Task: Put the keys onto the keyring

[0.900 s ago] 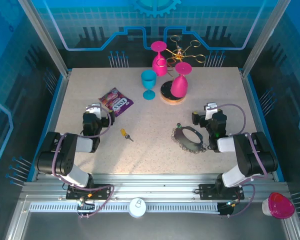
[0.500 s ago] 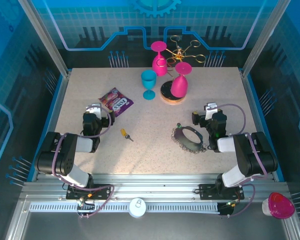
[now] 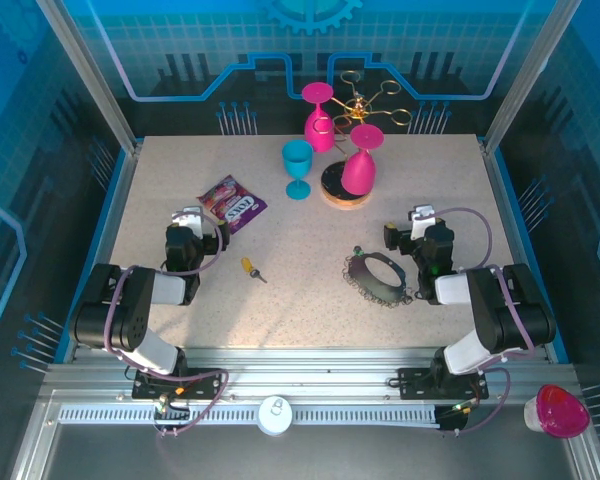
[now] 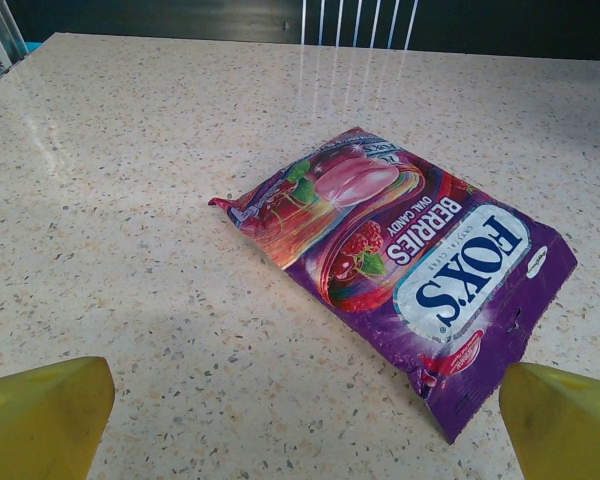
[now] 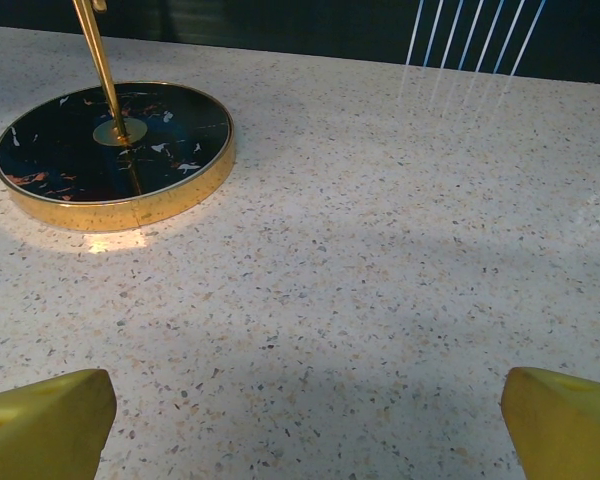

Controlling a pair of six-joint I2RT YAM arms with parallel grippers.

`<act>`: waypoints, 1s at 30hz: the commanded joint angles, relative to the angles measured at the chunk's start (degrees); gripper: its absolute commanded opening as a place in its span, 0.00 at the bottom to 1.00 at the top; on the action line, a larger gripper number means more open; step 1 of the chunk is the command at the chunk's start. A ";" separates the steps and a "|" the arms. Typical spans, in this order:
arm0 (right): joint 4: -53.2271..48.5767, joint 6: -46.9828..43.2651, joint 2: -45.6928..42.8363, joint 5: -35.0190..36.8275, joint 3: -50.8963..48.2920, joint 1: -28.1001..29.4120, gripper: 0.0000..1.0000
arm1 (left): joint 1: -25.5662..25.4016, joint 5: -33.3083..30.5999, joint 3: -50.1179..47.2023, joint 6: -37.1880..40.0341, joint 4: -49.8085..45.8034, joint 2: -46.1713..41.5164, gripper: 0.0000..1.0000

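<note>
Barely discernible: key (image 3: pixel 249 267) blade.

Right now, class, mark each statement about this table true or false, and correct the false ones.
1. The yellow-headed key lies apart from the keyring. True.
2. The left hand holds the candy packet. False: it is open, and the packet lies on the table ahead.
3. The blue goblet hangs from the gold stand. False: it stands upright on the table beside it.
4. The right hand is open and empty. True.
</note>
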 commanded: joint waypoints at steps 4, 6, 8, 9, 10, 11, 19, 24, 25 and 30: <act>0.63 -0.02 0.00 -3.00 0.68 -2.01 1.00 | 0.34 1.35 1.02 -0.32 0.41 0.02 0.99; 0.27 -0.19 -0.64 -8.43 0.67 -3.36 1.00 | 0.33 3.36 0.79 0.48 0.80 -0.21 0.99; -3.98 -0.94 -5.13 -11.21 1.01 -3.62 1.00 | 0.35 4.85 -0.45 1.03 0.80 -3.21 0.99; -7.71 -1.41 -7.68 -12.23 1.80 -3.60 1.00 | 0.33 4.25 -0.40 0.71 -1.49 -5.51 0.99; -12.35 -1.86 -10.30 -13.33 3.13 -3.59 1.00 | 0.33 3.54 0.16 0.52 -4.86 -8.46 0.99; -15.83 -2.14 -12.81 -14.14 4.45 -3.50 1.00 | 0.33 3.32 1.01 0.39 -8.76 -11.44 0.99; -25.70 18.84 -21.68 -21.56 8.52 -5.26 0.97 | 0.24 5.04 5.63 -3.26 -24.56 -28.42 0.99; -32.77 33.99 -22.16 -30.22 8.38 -7.97 0.74 | 0.24 10.00 12.38 -8.70 -39.37 -33.02 0.99; -36.25 35.11 -22.93 -31.12 8.43 -7.99 0.72 | 0.24 12.24 13.36 -9.42 -41.63 -33.76 0.99; -60.96 35.94 -29.35 -23.57 10.87 -3.60 0.63 | -0.07 21.96 17.22 -19.98 -51.67 -36.19 0.99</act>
